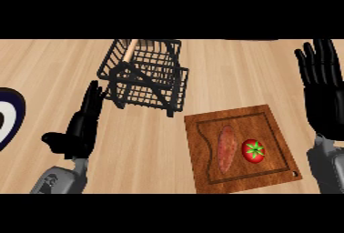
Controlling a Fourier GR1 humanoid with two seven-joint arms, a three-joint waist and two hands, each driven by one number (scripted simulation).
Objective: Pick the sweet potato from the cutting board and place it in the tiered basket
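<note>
Your left hand (82,125) sits low on the left side of the view, fingers straight and pointing up, thumb stuck out to the left, with its grey forearm (62,178) coming in from the bottom edge. Your right hand (324,93) is over at the right edge, palm flat, fingers spread and straight, pointing up. Its grey forearm (325,168) rises from the lower right corner. Neither hand holds anything.

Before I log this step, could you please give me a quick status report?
Both hands open, left hand, right hand. Sweet potato on cutting board beside tomato. Tiered basket unobstructed.
</note>
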